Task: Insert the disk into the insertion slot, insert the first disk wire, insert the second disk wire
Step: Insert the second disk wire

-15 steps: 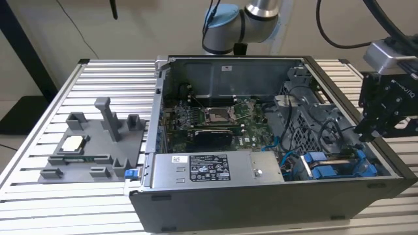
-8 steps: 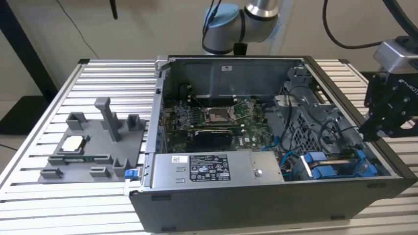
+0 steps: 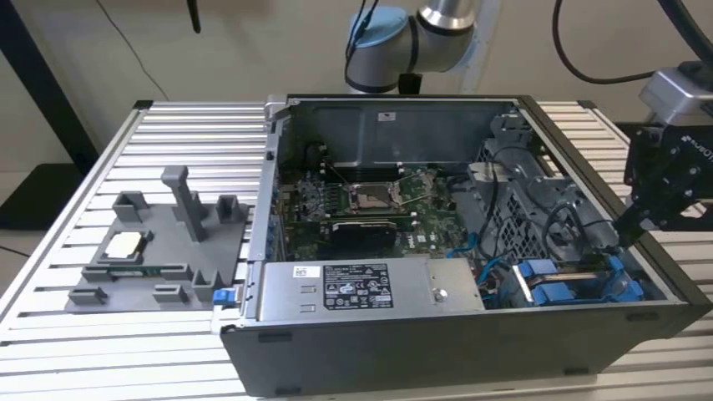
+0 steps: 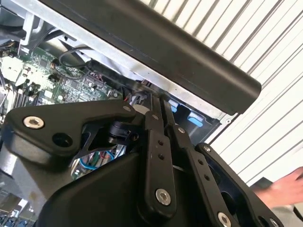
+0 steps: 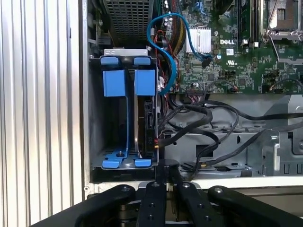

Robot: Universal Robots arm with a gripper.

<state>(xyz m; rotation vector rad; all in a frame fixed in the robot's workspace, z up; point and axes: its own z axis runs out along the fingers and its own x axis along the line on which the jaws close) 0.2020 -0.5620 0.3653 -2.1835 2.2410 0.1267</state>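
Observation:
The disk (image 5: 147, 118) stands on edge in its blue carrier (image 5: 145, 82) inside the insertion slot (image 5: 94, 118), in the bay nearer the motherboard; the bay beside it looks empty. In the exterior view the slot (image 3: 568, 280) is at the case's front right corner. A blue wire (image 5: 165, 47) loops from the motherboard down to the disk's side. Black wires (image 5: 199, 116) bunch beside the disk, one ending at a small connector (image 5: 156, 142). My gripper (image 5: 163, 168) hovers over the case wall just above that connector, fingers pressed together. I cannot tell whether a wire is pinched between them.
The open PC case (image 3: 468, 334) lies on a slatted table (image 3: 67, 351). Its power supply (image 3: 356, 288) and motherboard (image 3: 356, 200) fill the middle. A grey fixture plate (image 3: 156, 259) sits at the exterior view's left. A blurred hand (image 4: 284, 187) shows beyond the case wall (image 4: 189, 56).

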